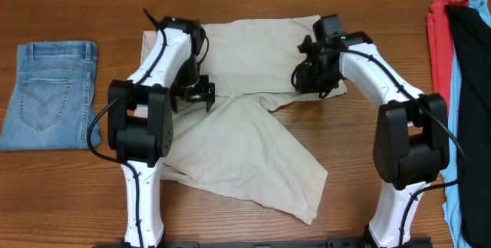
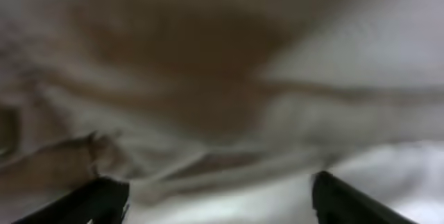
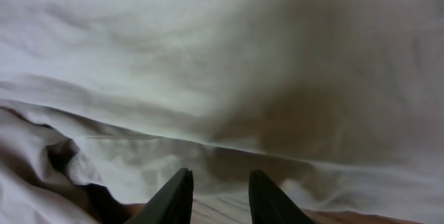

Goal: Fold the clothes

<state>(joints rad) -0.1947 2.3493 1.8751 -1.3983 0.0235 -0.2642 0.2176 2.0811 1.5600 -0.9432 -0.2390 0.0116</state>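
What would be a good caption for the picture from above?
Left gripper and right gripper hang over cream shorts on a wooden table; folded blue jeans lie aside.

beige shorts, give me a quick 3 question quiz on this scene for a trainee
1. The beige shorts are: A rolled into a ball, B spread loosely between the two arms, C stacked on another garment.
2. True or false: the left gripper has its jaws wide apart, close over the shorts.
3. Fill in: the folded light-blue jeans lie on the side of the ___ arm.

Key: 1 B; 2 true; 3 left.
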